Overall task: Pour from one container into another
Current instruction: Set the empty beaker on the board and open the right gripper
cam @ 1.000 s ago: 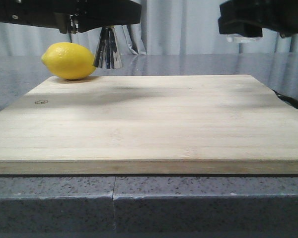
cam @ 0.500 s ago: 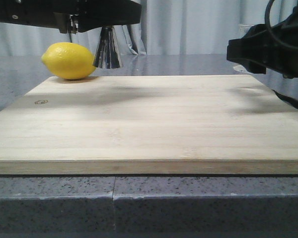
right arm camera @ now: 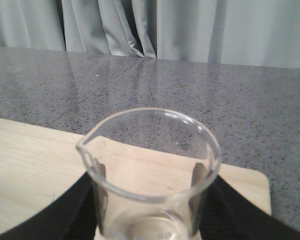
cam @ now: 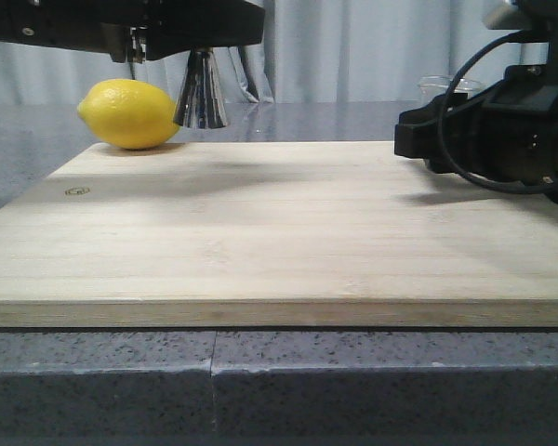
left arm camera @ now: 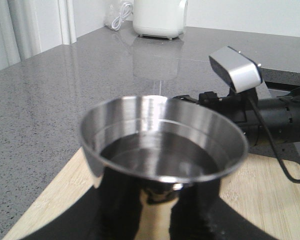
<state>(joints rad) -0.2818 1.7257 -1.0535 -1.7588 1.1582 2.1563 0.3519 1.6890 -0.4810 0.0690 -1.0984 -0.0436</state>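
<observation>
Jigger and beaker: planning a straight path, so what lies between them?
Front view: only bare cutting board between the jigger and the beaker; the lemon sits outside that stretch.

My work area: grey counter, curtained backdrop.
Speckled grey stone countertop [cam: 372,119]; pale grey pleated curtains [cam: 353,46] behind; even, diffuse lighting.

Lemon [cam: 128,113] left of jigger [cam: 201,93]
</observation>
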